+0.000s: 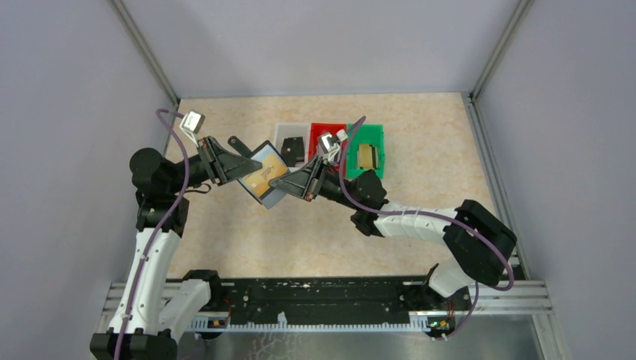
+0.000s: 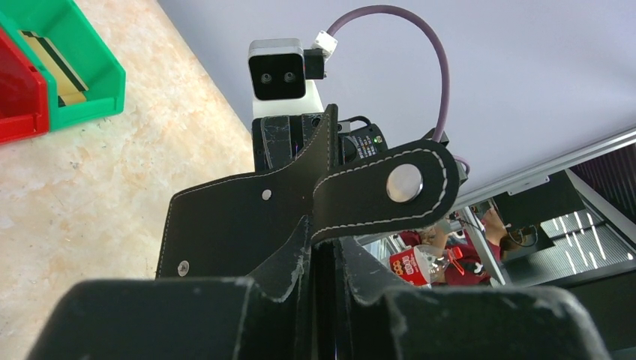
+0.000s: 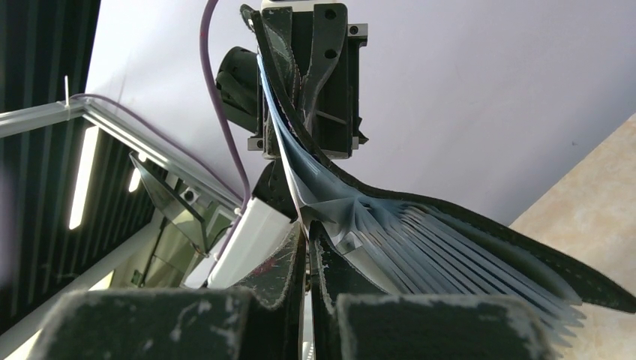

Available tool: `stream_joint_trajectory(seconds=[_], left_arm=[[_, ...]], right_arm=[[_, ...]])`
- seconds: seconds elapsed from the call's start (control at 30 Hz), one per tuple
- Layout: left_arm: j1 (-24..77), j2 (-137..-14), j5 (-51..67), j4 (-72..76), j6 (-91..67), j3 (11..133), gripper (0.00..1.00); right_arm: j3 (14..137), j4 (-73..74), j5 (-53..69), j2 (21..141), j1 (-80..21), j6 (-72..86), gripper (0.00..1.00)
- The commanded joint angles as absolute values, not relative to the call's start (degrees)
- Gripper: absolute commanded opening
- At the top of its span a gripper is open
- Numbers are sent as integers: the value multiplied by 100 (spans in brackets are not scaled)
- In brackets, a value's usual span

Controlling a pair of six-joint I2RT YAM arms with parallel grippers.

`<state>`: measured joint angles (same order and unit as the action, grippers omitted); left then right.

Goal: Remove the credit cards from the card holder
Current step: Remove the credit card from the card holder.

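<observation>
Lying in the green bin (image 1: 367,129), a gold-tan credit card (image 1: 366,156).

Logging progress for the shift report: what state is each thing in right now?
Card holder: open, held in the air.
Left fingers: shut on the holder's black flap.
Right fingers: shut on its pale inner panels.
Green bin: holds a gold-tan card.
White bin: holds a small black item.
</observation>
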<state>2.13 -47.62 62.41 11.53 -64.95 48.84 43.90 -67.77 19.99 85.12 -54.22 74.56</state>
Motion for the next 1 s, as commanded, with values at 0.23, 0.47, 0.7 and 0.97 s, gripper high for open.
stream_joint_trajectory(seconds=[0.23, 0.47, 0.7, 0.97], left_arm=[[163, -4717, 6167, 1459, -6695, 5206, 13], [142, -4719, 6194, 1547, -6763, 5195, 7], [143, -4704, 6214, 1532, -6800, 5237, 0], [141, -4663, 6231, 1397, -6846, 5309, 0]], right_arm=[[4192, -6910, 1865, 8159, -5496, 7269, 0], [4253, -7038, 1789, 8218, -5584, 7201, 1], [4412, -7688, 1609, 8646, -5634, 7525, 36], [4619, -8215, 1420, 8990, -5645, 7754, 30]])
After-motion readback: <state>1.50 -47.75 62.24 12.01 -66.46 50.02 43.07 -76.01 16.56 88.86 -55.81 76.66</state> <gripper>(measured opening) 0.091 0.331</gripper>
